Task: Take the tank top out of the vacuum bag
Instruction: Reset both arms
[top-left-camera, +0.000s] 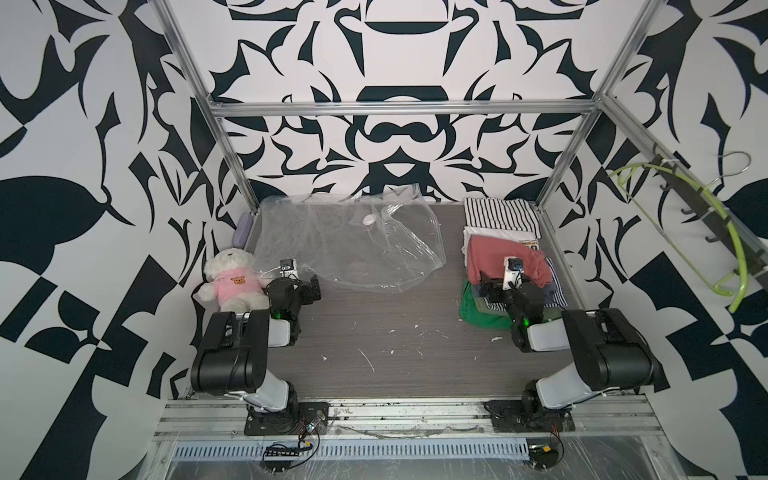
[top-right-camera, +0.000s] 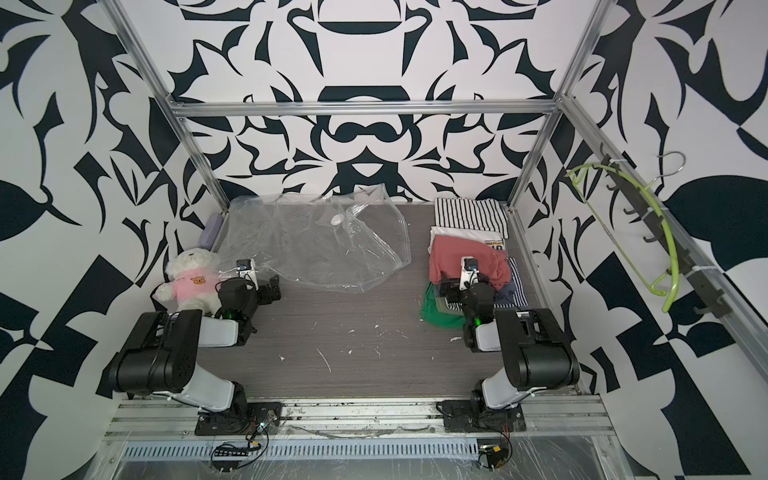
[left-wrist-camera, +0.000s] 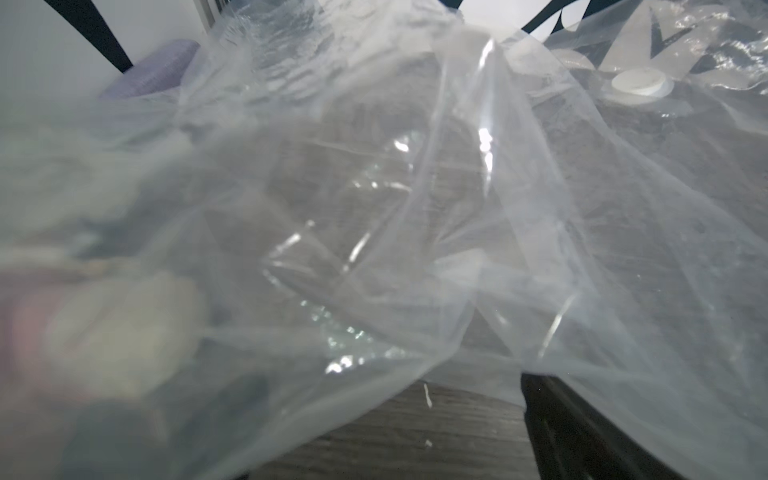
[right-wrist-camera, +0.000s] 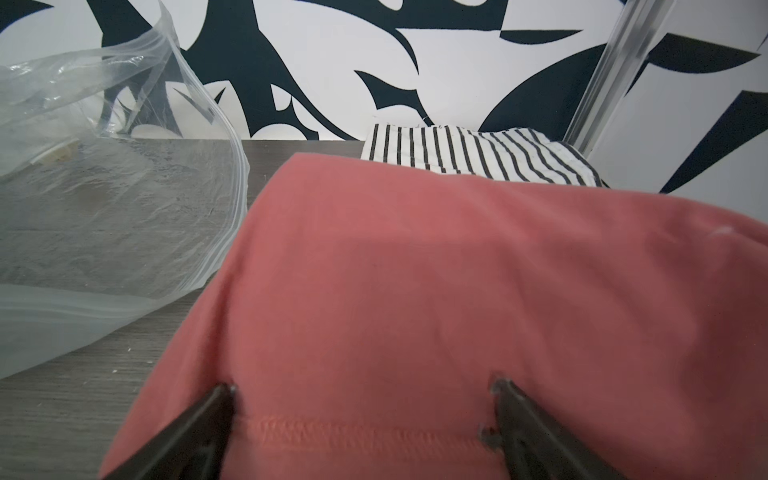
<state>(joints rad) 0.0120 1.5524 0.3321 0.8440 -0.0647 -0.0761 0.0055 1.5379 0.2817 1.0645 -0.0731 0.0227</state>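
Note:
The vacuum bag (top-left-camera: 353, 245) (top-right-camera: 316, 245) lies crumpled and see-through at the back left of the table, white valve cap (top-left-camera: 369, 220) up, with no garment showing inside. A salmon-red folded garment (top-left-camera: 498, 259) (right-wrist-camera: 415, 291), the tank top as far as I can tell, rests on a clothes pile at the right, outside the bag. My right gripper (right-wrist-camera: 363, 390) (top-left-camera: 490, 286) is open, its fingers straddling the garment's hem. My left gripper (top-left-camera: 313, 286) is open at the bag's near edge. In the left wrist view the bag film (left-wrist-camera: 415, 208) drapes over one finger.
Under and behind the red garment lie a striped shirt (top-left-camera: 498, 214), a white printed shirt (top-left-camera: 521, 241) and a green garment (top-left-camera: 478, 313). A plush bear (top-left-camera: 235, 282) and a purple case (top-left-camera: 241, 232) sit by the left wall. A green hanger (top-left-camera: 706, 232) hangs on the right rail.

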